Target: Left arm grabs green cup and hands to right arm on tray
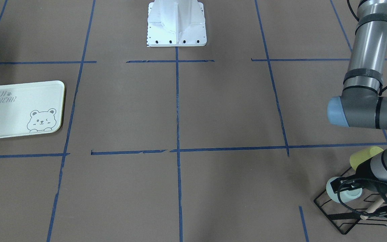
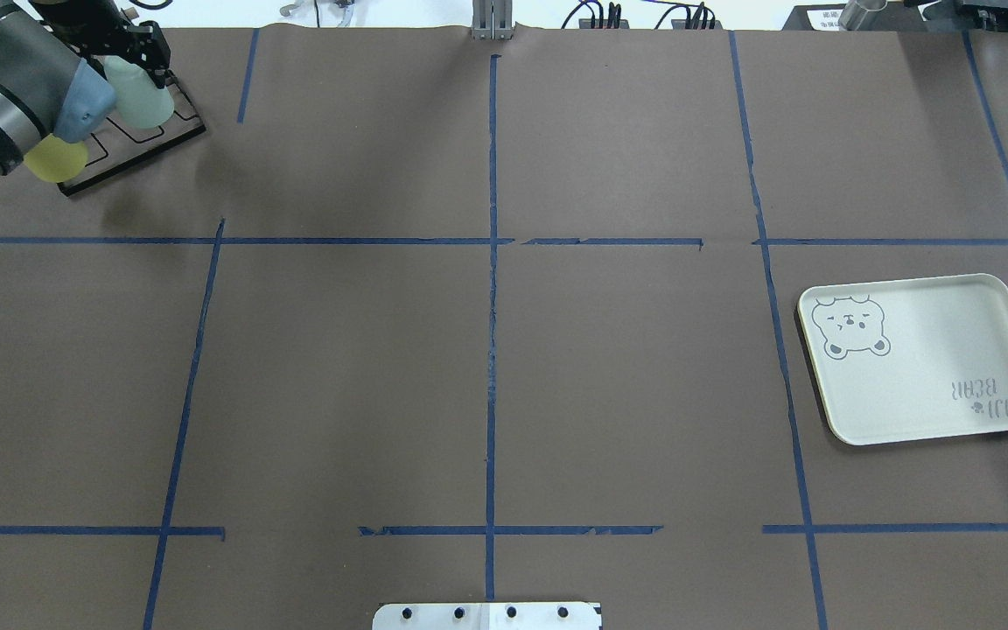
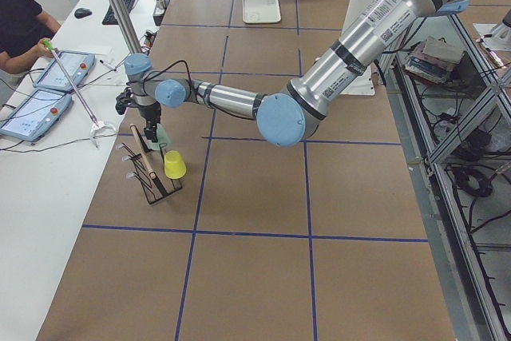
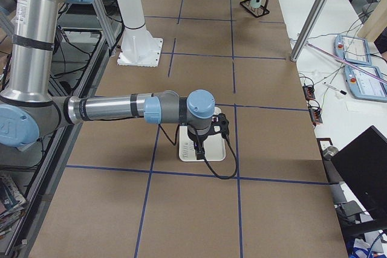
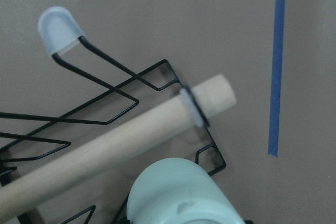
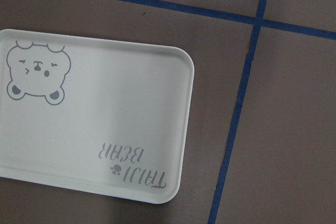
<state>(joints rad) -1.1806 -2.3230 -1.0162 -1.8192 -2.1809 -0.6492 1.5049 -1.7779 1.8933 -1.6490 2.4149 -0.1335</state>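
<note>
- Closest to the robot, the white base plate (image 2: 486, 615) sits on the brown table.
- Further out on the right, the tray (image 2: 933, 367) lies flat. The right arm (image 4: 115, 108) holds the right gripper (image 4: 198, 149) high up, out beyond it, pointing down. Its jaws are apart.
- Way off in the far left corner, the green cup (image 2: 145, 103) sits on the black wire rack (image 2: 173, 122), near the yellow cup (image 2: 56, 159) and just beside a wooden rod (image 5: 105, 150).
- The left arm (image 3: 343, 69) is stretched out there, with the left gripper (image 3: 152, 133) right at the green cup. Can't tell if it's actually clamped on.
</note>
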